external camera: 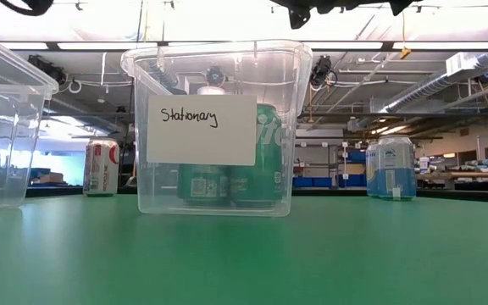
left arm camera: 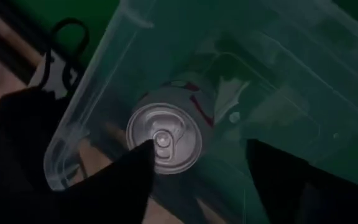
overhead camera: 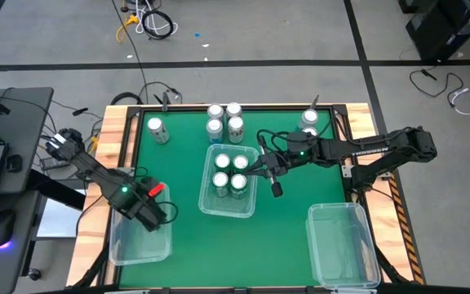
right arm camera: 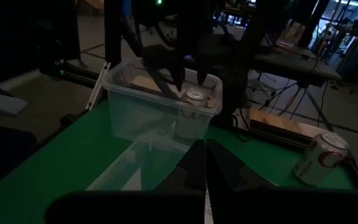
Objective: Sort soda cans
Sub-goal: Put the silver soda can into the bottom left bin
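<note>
Landmark: the clear rectangular plastic middle bin (overhead camera: 205,200) on the green worktop (overhead camera: 284,196), labelled "Stationary" in the low view.

Counts, high view: four green-sided aluminium cans (overhead camera: 230,172) upright inside the middle bin. Four silver-topped cans (overhead camera: 224,118) clustered just behind it. One white-and-red can (overhead camera: 157,129) behind and left of it. Two cans (overhead camera: 309,120) behind and right of it. One can (left arm camera: 164,137) sits in the clear left bin (overhead camera: 121,245), left of the middle bin. Twelve seen; clear right bin (overhead camera: 341,245) looks empty. Three bins.

Left pincer (left arm camera: 201,177) hangs over the left bin, released, fingers spread either side of that can's top. Right pincer (overhead camera: 274,178) hovers just right of the middle bin, fingers clenched on nothing.

Risk, my judgement: lifting the left pincer off-line could clip the can and topple it; the right arm's reach back could knock the clustered cans.
</note>
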Action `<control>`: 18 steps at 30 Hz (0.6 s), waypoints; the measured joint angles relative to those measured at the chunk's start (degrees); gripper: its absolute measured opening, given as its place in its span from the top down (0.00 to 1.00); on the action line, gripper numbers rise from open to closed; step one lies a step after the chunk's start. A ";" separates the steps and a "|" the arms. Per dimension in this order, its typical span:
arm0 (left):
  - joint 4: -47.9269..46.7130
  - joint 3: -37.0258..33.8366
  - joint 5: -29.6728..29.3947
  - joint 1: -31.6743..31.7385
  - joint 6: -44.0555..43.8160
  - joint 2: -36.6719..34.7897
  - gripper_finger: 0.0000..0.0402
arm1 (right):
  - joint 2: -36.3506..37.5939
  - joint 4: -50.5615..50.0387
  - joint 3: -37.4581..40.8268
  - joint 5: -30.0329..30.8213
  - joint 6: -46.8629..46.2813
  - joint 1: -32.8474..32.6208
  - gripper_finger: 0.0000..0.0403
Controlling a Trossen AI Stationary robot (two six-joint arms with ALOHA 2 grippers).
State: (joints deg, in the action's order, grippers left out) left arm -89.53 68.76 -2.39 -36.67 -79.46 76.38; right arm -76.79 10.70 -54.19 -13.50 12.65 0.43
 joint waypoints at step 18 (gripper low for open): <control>13.91 -13.01 4.95 5.23 14.53 -0.06 0.99 | 0.02 -0.02 0.00 0.39 0.15 0.00 1.00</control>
State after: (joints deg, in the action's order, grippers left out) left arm -75.61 55.75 2.56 -31.44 -64.93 76.31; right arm -76.77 10.68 -54.19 -13.10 12.80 0.43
